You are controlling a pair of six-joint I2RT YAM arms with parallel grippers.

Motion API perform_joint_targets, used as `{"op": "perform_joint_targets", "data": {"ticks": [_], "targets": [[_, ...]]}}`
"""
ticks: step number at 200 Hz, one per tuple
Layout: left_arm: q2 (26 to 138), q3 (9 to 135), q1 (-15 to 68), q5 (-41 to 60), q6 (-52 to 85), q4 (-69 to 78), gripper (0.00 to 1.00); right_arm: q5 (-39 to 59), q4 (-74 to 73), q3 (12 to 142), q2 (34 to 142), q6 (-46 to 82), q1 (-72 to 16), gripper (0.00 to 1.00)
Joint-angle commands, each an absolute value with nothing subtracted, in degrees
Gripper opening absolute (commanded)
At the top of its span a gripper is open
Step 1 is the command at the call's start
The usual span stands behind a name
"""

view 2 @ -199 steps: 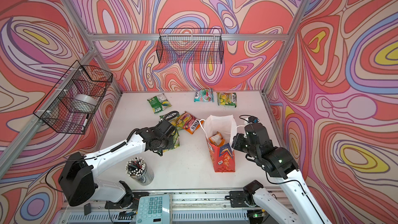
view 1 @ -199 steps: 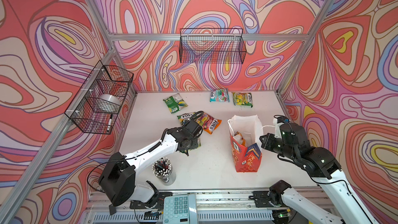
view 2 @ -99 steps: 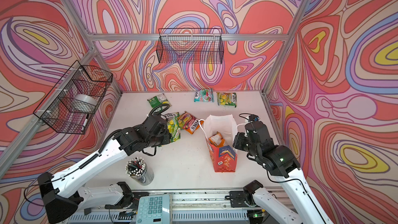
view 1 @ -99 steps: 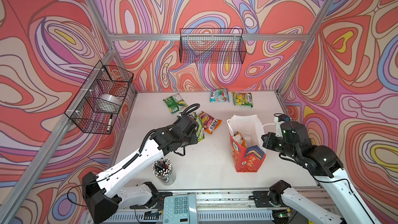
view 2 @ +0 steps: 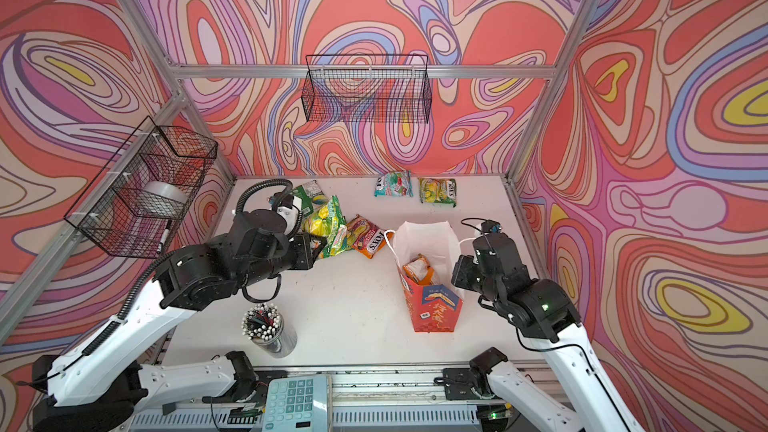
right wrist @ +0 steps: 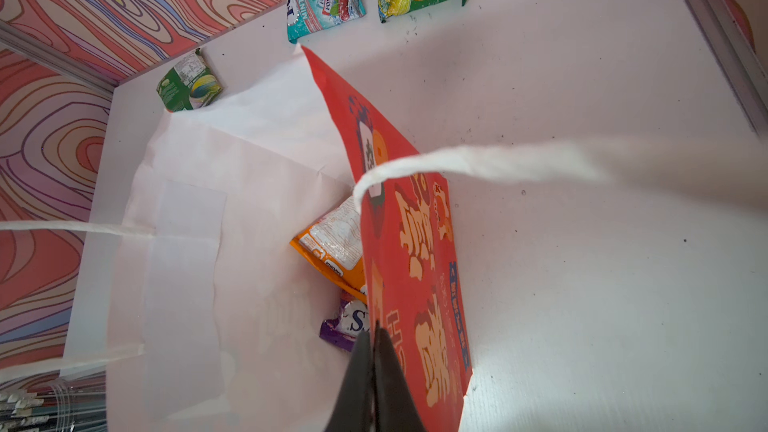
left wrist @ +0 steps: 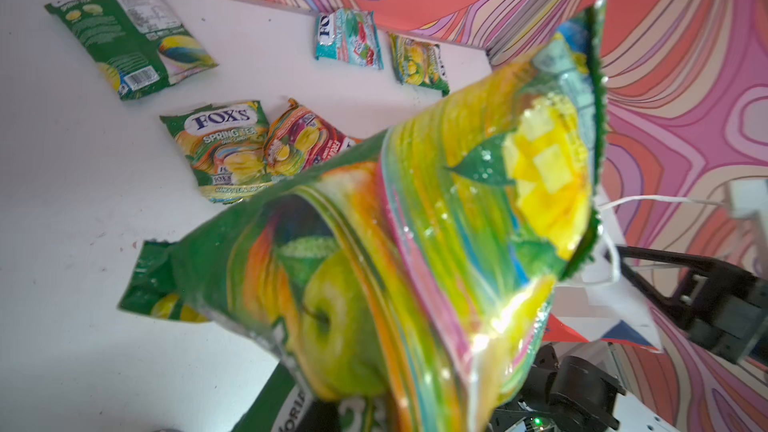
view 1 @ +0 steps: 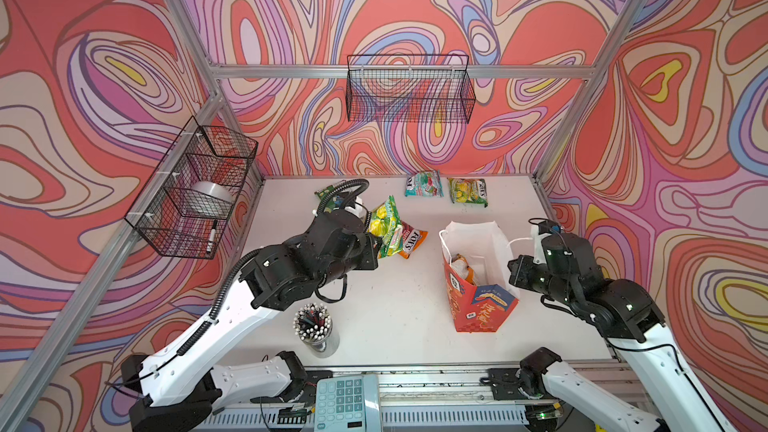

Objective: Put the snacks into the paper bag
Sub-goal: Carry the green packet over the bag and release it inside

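Note:
My left gripper (view 1: 371, 239) is shut on a green snack pouch (view 1: 384, 221) with apple and mango pictures, held up in the air over the table's left middle; the pouch (left wrist: 415, 243) fills the left wrist view and hides the jaws. The red paper bag (view 1: 478, 305) stands open at the right. My right gripper (right wrist: 375, 340) is shut on the bag's red side wall (right wrist: 415, 243). An orange snack (right wrist: 332, 251) and a purple one (right wrist: 345, 326) lie inside. On the table lie an orange pouch (view 1: 411, 241), a green pouch (left wrist: 220, 147), a teal pouch (view 1: 424, 184) and two more green ones (view 1: 467, 192) (left wrist: 129, 43).
A cup of pens (view 1: 316, 326) stands near the front edge, under the left arm. Black wire baskets hang on the back wall (view 1: 409, 89) and the left wall (view 1: 191, 193). A calculator (view 1: 347, 401) sits on the front rail.
My left arm has risen and carried the green pouch up off the table, a little toward the back. The right gripper has kept its hold on the bag.

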State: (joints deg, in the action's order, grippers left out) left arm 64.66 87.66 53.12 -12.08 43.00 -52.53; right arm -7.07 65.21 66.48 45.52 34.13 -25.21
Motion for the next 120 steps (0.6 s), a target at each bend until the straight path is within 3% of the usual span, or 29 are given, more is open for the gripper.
{"op": "perform_joint_targets", "data": {"ticks": [1,79,120], "targets": [[67.4,92.8,56.2,-14.1,40.4,-52.5,0.23,-7.4,65.2,68.2,45.4,33.7,-25.4,0.00],[81.3,108.2,67.3,-13.1,34.9,-50.4,0.24,-8.0,67.0,68.9,46.0,33.3,-25.4,0.00],[82.0,107.9,69.0,-8.2,31.8,-49.1,0.25,-7.8,67.3,69.2,45.3,33.9,-25.4,0.00]]}}
